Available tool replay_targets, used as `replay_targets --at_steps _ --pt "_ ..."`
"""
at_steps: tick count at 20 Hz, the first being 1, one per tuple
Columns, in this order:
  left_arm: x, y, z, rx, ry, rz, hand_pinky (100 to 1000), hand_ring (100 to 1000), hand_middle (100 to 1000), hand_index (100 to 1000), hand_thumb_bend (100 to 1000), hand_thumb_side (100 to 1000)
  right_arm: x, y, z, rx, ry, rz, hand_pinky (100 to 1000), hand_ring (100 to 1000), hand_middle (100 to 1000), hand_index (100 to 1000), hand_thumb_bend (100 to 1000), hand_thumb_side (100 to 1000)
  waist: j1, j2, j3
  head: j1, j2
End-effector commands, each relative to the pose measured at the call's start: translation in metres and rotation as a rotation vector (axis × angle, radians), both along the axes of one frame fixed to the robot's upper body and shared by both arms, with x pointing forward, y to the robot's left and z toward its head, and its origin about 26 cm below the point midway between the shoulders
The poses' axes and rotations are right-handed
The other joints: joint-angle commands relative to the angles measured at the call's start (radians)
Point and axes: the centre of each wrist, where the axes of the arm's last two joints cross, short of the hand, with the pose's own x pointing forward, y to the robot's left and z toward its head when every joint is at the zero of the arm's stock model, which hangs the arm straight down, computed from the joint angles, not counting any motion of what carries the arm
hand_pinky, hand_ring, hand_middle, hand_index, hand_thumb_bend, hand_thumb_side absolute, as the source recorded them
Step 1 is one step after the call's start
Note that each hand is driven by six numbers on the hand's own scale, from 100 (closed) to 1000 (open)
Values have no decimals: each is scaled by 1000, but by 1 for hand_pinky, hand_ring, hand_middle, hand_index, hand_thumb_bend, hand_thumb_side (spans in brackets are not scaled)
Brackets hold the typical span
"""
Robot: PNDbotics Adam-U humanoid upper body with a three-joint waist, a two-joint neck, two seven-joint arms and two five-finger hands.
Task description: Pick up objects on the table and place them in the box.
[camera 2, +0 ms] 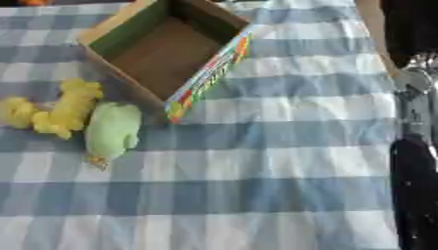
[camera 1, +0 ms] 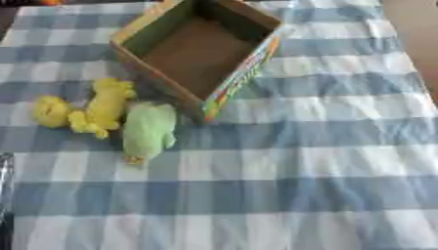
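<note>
- Far left of the worktop (camera 1: 282, 210), on its blue-and-white checked cloth, I see a small round yellow toy (camera 1: 51, 111) lying just beside a longer yellow soft toy (camera 1: 102, 108); I can't tell whether they touch.
- Right of those lies a pale green soft toy (camera 1: 149, 129), lengthwise, close beside the yellow one and just off the box's near corner.
- The open cardboard box (camera 1: 202, 53) sits askew behind them, one side printed in bright colours; it looks empty to me.
- At the right edge of the right eye view I see my right arm (camera 2: 417, 146), black and silver. The right hand isn't visible, so I cannot tell its fingers' state; the left hand is out of view too.
- My judgement: nothing is picked yet. I'd take the green toy first, across its middle, lift it clear of the box wall, and release it over the box's centre.
</note>
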Motion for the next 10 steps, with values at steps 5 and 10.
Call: replay_targets --at_steps 5,10 --pt "-2 0 7 7 -24 -1 571 591 661 794 100 695 -5 0 6 -4 -28 -1 817 789 507 823 100 508 -2 -26 1 4 -15" --pt "-2 0 7 8 -25 -2 571 591 662 795 100 695 -5 0 6 -4 -29 2 817 789 507 823 100 508 -2 -26 0 3 -17"
